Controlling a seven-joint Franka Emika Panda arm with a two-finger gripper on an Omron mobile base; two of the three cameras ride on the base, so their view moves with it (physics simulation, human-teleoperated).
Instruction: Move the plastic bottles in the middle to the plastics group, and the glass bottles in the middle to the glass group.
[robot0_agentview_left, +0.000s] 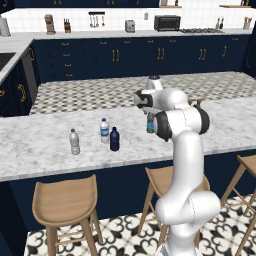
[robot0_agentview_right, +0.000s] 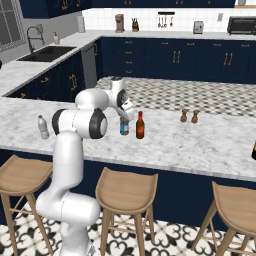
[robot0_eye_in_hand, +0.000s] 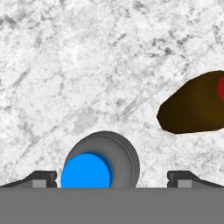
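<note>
Already the navy bottle (robot0_agentview_left: 114, 139) is set beside the water bottles (robot0_agentview_left: 104, 130) at left; the pincer (robot0_eye_in_hand: 112, 177), spread apart, is poised over the blue-capped bottle (robot0_eye_in_hand: 101, 161), the amber bottle (robot0_agentview_right: 140, 125) untouched at mid-desk.

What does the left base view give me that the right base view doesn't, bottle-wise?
Left base view alone: the navy bottle already standing next to the labelled water bottle, close together at the plastics group.

Right base view alone: the amber bottle with the red label standing upright, and the two small brown shakers farther along the counter.

Both: the greyish unlabelled water bottle standing upright, and the blue-capped bottle, which the arm partly hides in each.
</note>
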